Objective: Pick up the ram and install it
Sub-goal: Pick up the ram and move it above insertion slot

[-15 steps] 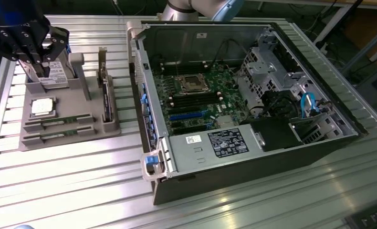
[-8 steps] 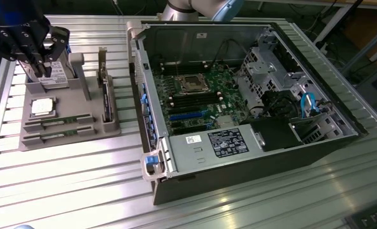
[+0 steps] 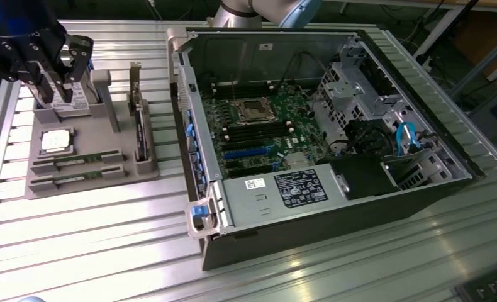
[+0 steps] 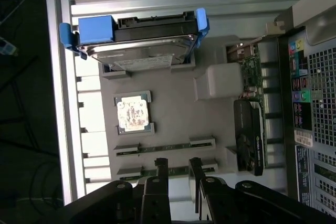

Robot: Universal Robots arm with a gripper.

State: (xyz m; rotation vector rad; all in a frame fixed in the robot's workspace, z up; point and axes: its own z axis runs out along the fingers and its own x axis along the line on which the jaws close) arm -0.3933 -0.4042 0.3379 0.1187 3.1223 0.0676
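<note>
Two slim green ram strips lie in slots at the near end of the grey parts tray: one ram strip and a second ram strip beside it. My black gripper hangs above the tray's far end in the exterior view, over the hard drive. In the wrist view its two fingers stand apart, lined up over the second strip with nothing between them. The gripper is open and holds nothing.
The tray also carries a silver hard drive with blue tabs, a CPU and a dark upright expansion card. An open computer case lies at the exterior view's right, with black memory slots on its motherboard.
</note>
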